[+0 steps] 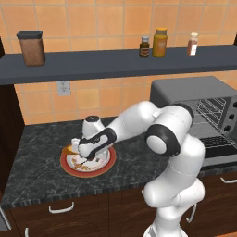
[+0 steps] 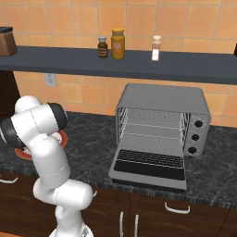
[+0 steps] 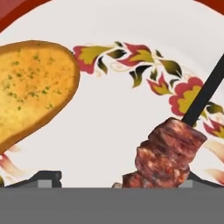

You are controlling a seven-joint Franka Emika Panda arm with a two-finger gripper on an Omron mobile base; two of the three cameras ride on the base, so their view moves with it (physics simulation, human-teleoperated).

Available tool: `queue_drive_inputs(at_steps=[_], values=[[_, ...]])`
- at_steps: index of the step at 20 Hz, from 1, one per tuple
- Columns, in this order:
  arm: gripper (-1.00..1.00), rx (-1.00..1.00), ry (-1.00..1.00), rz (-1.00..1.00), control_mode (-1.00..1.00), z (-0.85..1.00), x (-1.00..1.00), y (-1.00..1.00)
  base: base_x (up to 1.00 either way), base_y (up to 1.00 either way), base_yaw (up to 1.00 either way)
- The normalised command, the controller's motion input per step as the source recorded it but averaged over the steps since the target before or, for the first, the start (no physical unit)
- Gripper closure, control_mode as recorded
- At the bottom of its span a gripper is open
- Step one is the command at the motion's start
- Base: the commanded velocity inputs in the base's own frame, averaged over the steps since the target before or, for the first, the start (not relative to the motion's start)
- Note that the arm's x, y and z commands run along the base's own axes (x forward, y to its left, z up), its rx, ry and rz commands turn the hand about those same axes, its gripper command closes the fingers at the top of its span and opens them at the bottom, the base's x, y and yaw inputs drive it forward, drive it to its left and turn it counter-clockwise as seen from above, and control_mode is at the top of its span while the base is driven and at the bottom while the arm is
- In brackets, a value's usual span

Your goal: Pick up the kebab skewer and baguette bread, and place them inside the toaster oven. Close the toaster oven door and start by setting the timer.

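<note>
Kebab skewer (image 3: 168, 153) beside baguette bread (image 3: 30, 87); toaster oven (image 2: 159, 132) open.

Plate (image 3: 131, 26): white centre with red-and-olive floral print, red rim; bread (image 3: 30, 83) golden-orange with green flecks; skewer (image 3: 170, 151) has reddish-brown meat on a black stick. Tabletop (image 1: 41, 152) is dark speckled marble, wall tiles (image 1: 92, 23) orange. Toaster oven (image 2: 162, 104) grey, dark glass door (image 2: 148, 169).

Glossy white rounded arm (image 1: 173, 152) segments joined by white, black-ringed joint caps.

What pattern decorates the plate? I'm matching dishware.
Red and olive flowers on the round white red-rimmed plate, clearest in the hand view.
</note>
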Motion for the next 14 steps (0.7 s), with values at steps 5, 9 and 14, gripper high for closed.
queue_drive_inputs(at_steps=[5,9,14], values=[[1.00,0.00,0.03,0.00,-1.00,-0.18,-0.40,-0.06,0.00,0.00,0.00],[1.00,0.00,0.00,0.00,-1.00,-0.04,-0.66,-0.14,0.00,0.00,0.00],[1.00,0.01,0.00,0.00,-1.00,0.63,-0.66,-0.75,0.00,0.00,0.00]])
